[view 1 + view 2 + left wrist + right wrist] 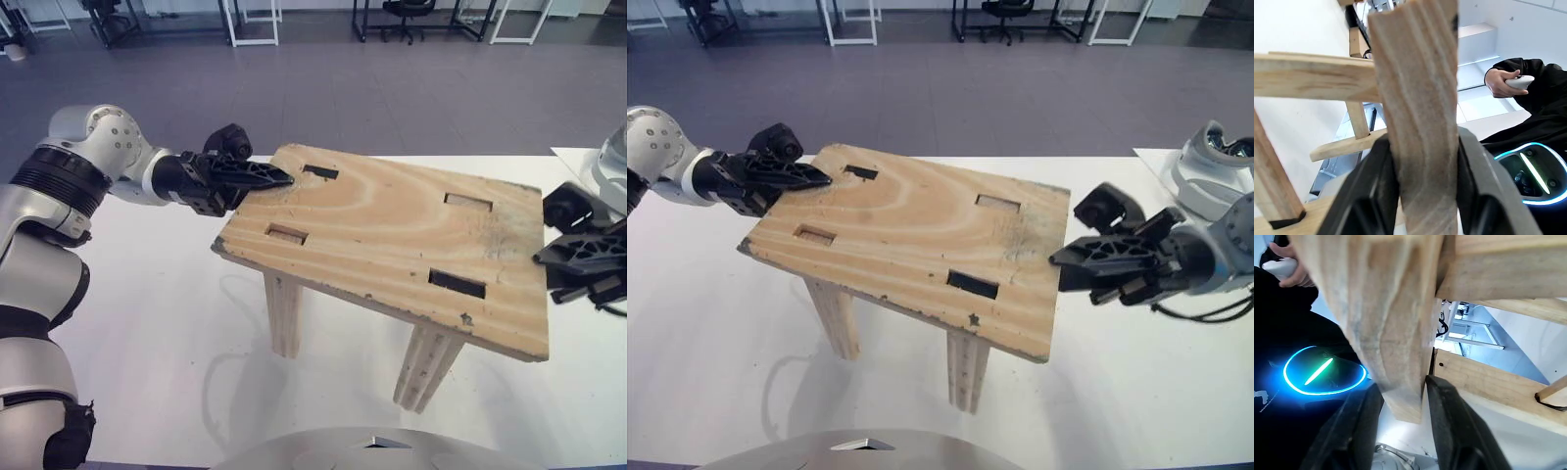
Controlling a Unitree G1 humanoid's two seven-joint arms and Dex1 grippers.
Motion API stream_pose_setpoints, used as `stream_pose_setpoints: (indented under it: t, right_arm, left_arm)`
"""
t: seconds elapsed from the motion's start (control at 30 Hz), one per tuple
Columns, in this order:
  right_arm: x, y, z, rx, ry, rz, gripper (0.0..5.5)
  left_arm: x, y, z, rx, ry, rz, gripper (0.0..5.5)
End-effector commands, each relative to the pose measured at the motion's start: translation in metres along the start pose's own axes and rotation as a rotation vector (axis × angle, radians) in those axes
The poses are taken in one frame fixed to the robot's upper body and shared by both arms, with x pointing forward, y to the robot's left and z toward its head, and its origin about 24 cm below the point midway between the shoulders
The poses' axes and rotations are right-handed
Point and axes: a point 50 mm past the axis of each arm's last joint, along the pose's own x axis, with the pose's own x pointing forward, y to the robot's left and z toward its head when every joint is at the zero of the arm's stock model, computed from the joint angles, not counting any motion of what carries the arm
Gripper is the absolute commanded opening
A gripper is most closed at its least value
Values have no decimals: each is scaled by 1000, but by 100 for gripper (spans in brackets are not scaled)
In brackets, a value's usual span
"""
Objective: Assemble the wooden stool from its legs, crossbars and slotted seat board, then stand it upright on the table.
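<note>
The wooden stool [965, 367] is standing upright on the table [137, 333], its slotted seat board [392, 235] lying between the fingers of both grippers. The head views are showing the left gripper [279, 179] at one board corner and the right gripper [1058, 259] at the opposite edge. Only the wrist views are showing the left fingers [1371, 196] and right fingers [1449, 431] clamping the board's edge, with crossbars [1308, 76] just beyond them.
</note>
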Motion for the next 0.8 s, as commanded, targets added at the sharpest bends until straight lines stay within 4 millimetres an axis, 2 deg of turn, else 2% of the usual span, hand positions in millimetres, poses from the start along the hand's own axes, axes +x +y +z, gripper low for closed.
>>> stream_pose_setpoints:
  t: [0.03, 0.13, 0.23, 0.37, 0.43, 0.47, 0.5, 0.53, 0.6, 0.63, 0.67, 0.73, 0.8]
  right_arm:
    - [-11, -27, -4, -52, -126, -102, 224]
    - [-26, -47, -12, -64, -253, -253, 286]
    - [-31, -46, -10, -102, -303, -313, 359]
    - [-54, -34, 2, -220, -502, -358, 435]
    - [-58, -37, 16, -350, -609, -427, 471]
    - [-62, -44, 27, -454, -686, -526, 474]
    - [-70, -53, 38, -570, -781, -677, 474]
    - [-82, -66, 43, -735, -860, -914, 474]
    - [-99, -96, 43, -941, -997, -1223, 474]
    - [-101, -111, 39, -993, -1042, -1322, 474]
    - [-104, -122, 41, -1024, -1093, -1399, 474]
    - [-112, -135, 52, -1054, -1188, -1510, 474]
    - [-118, -148, 63, -1034, -1214, -1647, 474]
  left_arm:
    - [1, -10, 1, 41, 24, 3, 212]
    - [-25, 10, -15, 17, -36, 141, 268]
    - [-67, 29, -35, 47, -151, 324, 334]
    - [-104, 10, -28, 200, -367, 386, 404]
    - [-135, -5, -30, 370, -554, 454, 439]
    - [-152, -5, -33, 469, -635, 544, 451]
    - [-169, 8, -36, 602, -681, 737, 470]
    - [-175, 29, -44, 746, -708, 838, 470]
    - [-178, 87, -75, 965, -810, 1161, 470]
    - [-173, 112, -88, 991, -893, 1279, 470]
    - [-165, 129, -93, 1010, -973, 1363, 470]
    - [-158, 139, -85, 1064, -1059, 1462, 470]
    - [-161, 146, -77, 1053, -1093, 1564, 470]
